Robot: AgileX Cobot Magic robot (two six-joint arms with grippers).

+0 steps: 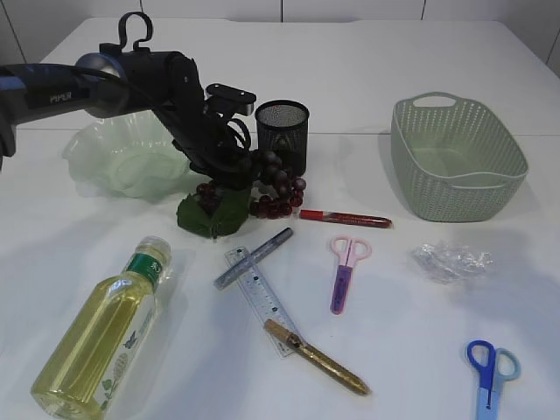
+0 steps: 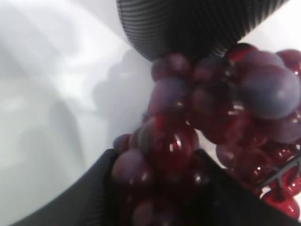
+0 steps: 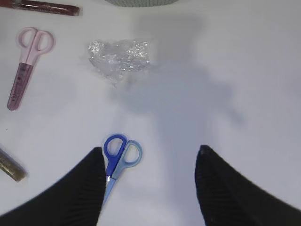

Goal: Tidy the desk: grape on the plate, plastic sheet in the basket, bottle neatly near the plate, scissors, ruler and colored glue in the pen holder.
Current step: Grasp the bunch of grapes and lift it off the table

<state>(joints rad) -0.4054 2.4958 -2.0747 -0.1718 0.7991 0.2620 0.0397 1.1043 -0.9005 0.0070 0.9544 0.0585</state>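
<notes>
The blue scissors [image 1: 490,376] run off the exterior view's bottom edge; the grapes [image 2: 207,127] blur in the left wrist view.

We see the grape bunch [image 1: 273,188] between the plate [image 1: 118,157] on its left and the pen holder [image 1: 282,127] just behind it. The basket [image 1: 455,162] stands far right, the plastic sheet [image 1: 451,261] before it. The bottle [image 1: 101,332] lies front left, the ruler [image 1: 260,299] and scissors [image 1: 346,271] to its right.
</notes>
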